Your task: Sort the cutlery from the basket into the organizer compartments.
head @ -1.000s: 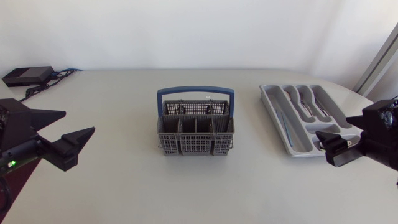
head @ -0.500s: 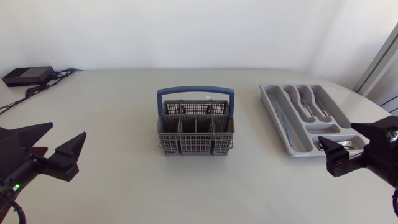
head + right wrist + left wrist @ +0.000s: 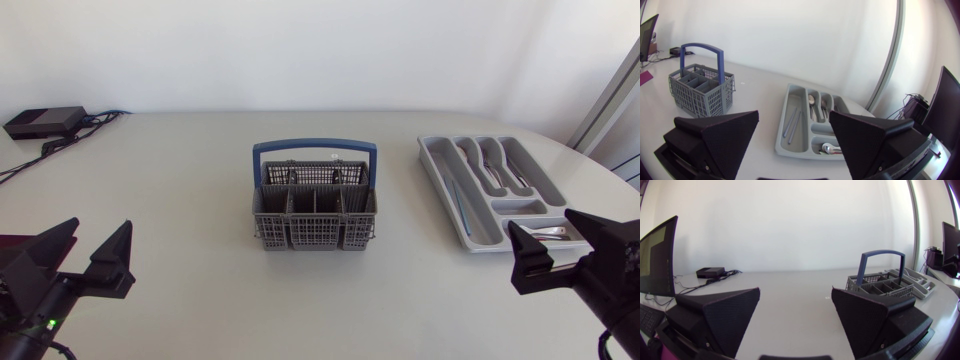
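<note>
A grey cutlery basket (image 3: 315, 208) with a blue handle stands mid-table; its compartments look empty from above. It also shows in the left wrist view as the basket (image 3: 881, 282) far ahead, and in the right wrist view as the basket (image 3: 702, 89). The grey organizer (image 3: 490, 190) lies at the right with cutlery in several compartments; the organizer (image 3: 812, 125) sits just ahead of my right gripper (image 3: 792, 137). My left gripper (image 3: 88, 250) is open at the lower left, far from the basket. My right gripper (image 3: 555, 250) is open just in front of the organizer. Both hold nothing.
A black box (image 3: 45, 122) with cables sits at the table's far left corner. The table's rounded edge runs close behind the organizer on the right.
Both arms have drawn back toward the near table edge. The left gripper sank down and left; the right gripper moved down, away from the organizer.
</note>
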`<action>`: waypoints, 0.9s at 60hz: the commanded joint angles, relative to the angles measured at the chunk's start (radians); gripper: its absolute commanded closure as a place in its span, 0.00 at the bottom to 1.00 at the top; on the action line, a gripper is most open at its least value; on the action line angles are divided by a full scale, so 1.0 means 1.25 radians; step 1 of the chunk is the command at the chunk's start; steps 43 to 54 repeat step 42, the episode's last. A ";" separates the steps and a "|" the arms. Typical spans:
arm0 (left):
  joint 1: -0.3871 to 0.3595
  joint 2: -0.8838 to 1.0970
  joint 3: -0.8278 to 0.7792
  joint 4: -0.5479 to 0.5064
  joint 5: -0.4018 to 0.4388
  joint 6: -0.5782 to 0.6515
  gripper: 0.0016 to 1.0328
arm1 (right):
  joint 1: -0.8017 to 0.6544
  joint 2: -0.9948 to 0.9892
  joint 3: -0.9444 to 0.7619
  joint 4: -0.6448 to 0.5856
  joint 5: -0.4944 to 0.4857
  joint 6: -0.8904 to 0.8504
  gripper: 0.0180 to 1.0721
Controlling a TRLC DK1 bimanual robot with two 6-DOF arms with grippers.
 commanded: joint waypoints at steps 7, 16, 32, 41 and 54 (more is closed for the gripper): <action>-0.007 -0.018 -0.027 0.019 -0.010 -0.034 0.04 | 0.038 -0.075 -0.069 0.045 0.041 0.100 0.04; -0.007 -0.018 -0.027 0.019 -0.010 -0.034 0.04 | 0.067 -0.136 -0.113 0.076 0.072 0.159 0.04; -0.007 -0.018 -0.027 0.019 -0.010 -0.034 0.04 | 0.087 -0.179 -0.145 0.098 0.095 0.201 0.04; -0.007 -0.018 -0.027 0.019 -0.010 -0.034 0.04 | 0.087 -0.179 -0.145 0.098 0.095 0.201 0.04; -0.007 -0.018 -0.027 0.019 -0.010 -0.034 0.04 | 0.087 -0.179 -0.145 0.098 0.095 0.201 0.04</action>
